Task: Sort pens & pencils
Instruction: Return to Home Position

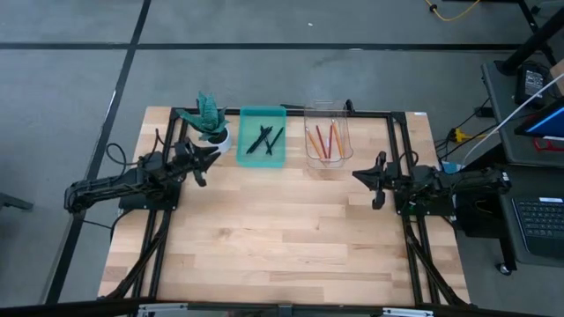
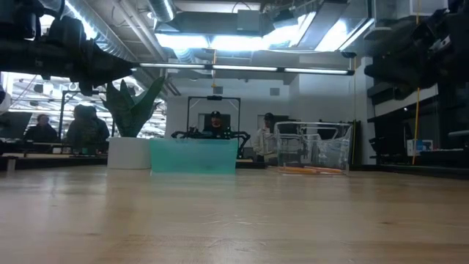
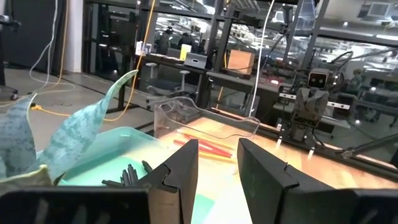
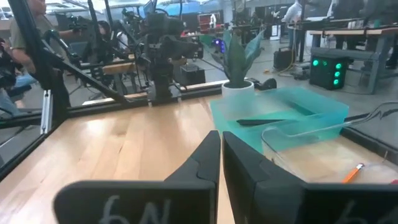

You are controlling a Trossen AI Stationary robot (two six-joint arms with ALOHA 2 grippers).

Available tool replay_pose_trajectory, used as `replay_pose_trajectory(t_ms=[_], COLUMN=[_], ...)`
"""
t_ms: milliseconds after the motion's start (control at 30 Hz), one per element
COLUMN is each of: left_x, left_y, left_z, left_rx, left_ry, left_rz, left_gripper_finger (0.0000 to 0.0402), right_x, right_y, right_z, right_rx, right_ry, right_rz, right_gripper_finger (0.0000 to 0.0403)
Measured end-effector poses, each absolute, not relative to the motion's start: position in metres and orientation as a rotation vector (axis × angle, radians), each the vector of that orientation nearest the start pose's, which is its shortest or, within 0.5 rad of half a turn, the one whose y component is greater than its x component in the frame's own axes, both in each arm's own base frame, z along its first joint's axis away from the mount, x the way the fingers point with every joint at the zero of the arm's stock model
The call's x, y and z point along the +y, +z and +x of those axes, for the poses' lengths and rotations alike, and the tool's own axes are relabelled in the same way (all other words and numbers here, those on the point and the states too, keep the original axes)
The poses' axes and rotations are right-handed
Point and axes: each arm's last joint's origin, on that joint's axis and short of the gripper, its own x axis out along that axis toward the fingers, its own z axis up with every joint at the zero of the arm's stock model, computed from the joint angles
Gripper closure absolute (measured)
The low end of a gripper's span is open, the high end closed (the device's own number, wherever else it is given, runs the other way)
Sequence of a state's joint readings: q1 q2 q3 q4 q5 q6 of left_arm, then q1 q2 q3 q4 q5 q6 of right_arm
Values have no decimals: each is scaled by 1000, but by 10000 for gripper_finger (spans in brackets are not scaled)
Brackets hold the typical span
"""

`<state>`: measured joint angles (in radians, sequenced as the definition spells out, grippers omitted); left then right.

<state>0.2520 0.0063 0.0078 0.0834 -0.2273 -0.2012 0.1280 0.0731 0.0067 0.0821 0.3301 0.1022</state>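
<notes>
The left gripper [image 3: 217,155] has its two fingers spread, with open air and nothing else between them. It hangs at about ten o'clock over the table [image 1: 282,231], just beside one white pot [image 1: 215,137] holding one green plant [image 1: 210,109]. The right gripper [image 4: 221,148] has its fingers pressed together, empty, at between two and three o'clock, well apart from the left one.

Farther out there are two bins side by side along the far edge. The green bin [image 1: 263,162] sits near twelve o'clock, and the pens [image 1: 264,141] lie in it as a crossed black cluster. I make out at least three, and the overlap hides any exact count. The clear bin [image 1: 329,164] sits at one o'clock with the pencils [image 1: 323,141] inside. I count four, lying roughly parallel, in reds and oranges.
</notes>
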Motion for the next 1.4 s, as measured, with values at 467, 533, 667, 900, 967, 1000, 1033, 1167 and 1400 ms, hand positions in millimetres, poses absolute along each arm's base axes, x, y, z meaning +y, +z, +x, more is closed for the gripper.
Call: replay_pose_trajectory(t_ms=[467,533,667,900,967,1000,1033,1167,1400], left_x=[31,31,31,31,31,31,31,31,31], left_y=[174,174,174,174,174,174,174,174,174], left_z=[92,92,92,92,92,92,92,92,92], left_rx=[-135,-135,-135,-136,-136,-136,-136,-136,-136], left_ry=[484,484,484,484,484,484,484,484,484], left_rz=[-200,-200,-201,-201,-201,-201,-201,-201,-201], left_gripper_finger=[295,295,295,295,295,295,295,295,295], right_x=[3,3,3,3,3,3,3,3,3], right_y=[167,167,167,167,167,167,167,167,167], right_z=[101,101,101,101,101,101,101,101,101], right_rx=[-23,-23,-23,-23,-23,-23,-23,-23,-23], right_ry=[-220,-220,-220,-217,-217,-217,-217,-217,-217], right_rz=[126,127,126,127,126,126,126,126,127], right_gripper_finger=[382,382,382,382,382,382,382,382,382])
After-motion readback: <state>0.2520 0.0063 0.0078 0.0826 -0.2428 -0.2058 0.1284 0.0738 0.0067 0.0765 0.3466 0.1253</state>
